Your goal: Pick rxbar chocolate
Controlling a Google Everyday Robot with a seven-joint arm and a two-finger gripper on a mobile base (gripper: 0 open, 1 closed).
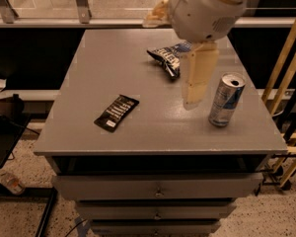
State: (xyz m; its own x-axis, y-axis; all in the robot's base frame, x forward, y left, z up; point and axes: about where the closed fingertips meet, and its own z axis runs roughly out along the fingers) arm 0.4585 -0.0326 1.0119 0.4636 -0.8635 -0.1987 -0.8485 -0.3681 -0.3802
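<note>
The rxbar chocolate point(117, 112) is a flat black wrapper with white lettering. It lies at an angle on the front left part of the grey cabinet top point(98, 63). My gripper point(178, 44) hangs from the white arm at the top of the camera view, above the back right part of the top. It is well to the right of and behind the bar. One cream finger point(199, 78) points down between the chip bag and the can. The other shows at the back. The fingers stand wide apart and hold nothing.
A dark-blue chip bag point(166, 59) lies at the back centre, partly hidden by my gripper. A silver-and-blue drink can point(226, 99) stands upright at the right. Drawers point(158, 187) are below the top. A yellow frame point(286, 68) stands at the right.
</note>
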